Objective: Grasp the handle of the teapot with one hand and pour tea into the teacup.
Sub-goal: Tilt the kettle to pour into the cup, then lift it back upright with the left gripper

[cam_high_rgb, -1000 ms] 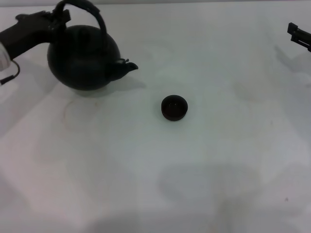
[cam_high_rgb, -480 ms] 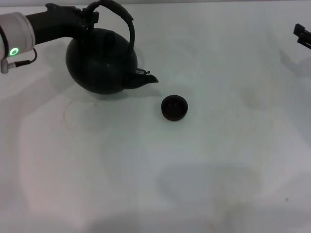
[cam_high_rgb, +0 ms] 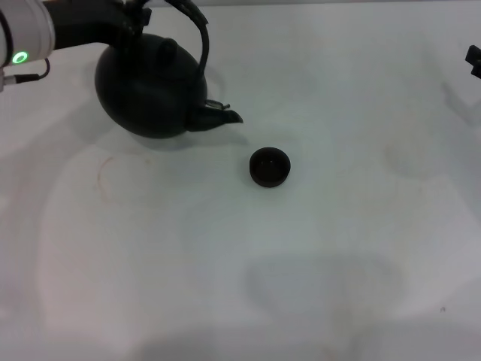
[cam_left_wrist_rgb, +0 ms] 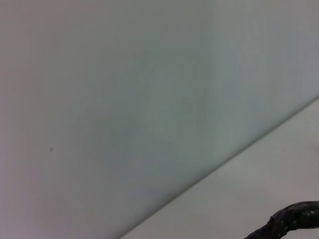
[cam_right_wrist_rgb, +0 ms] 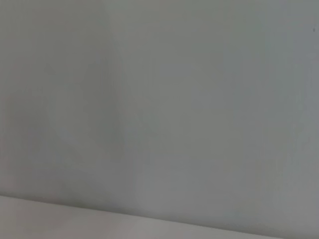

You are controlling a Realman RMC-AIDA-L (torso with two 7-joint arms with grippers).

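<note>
The matte-black teapot (cam_high_rgb: 150,92) hangs at the back left of the white table, its short spout (cam_high_rgb: 224,116) pointing right towards the teacup. My left gripper (cam_high_rgb: 137,13) is shut on the left end of the arched handle (cam_high_rgb: 197,30) and holds the pot up. A piece of the rough-wrapped handle also shows in the left wrist view (cam_left_wrist_rgb: 291,222). The small dark teacup (cam_high_rgb: 269,166) stands upright on the table, right of and below the spout tip and apart from it. My right gripper (cam_high_rgb: 475,60) shows only as a sliver at the far right edge.
The white table (cam_high_rgb: 248,271) spreads out around the cup. A faint ring mark (cam_high_rgb: 120,177) lies on the table below the pot. The right wrist view shows only a plain pale surface.
My left gripper has carried the teapot right, towards the cup, and the spout now tips slightly down. The right gripper has drawn farther off the right edge. The cup has not moved.
</note>
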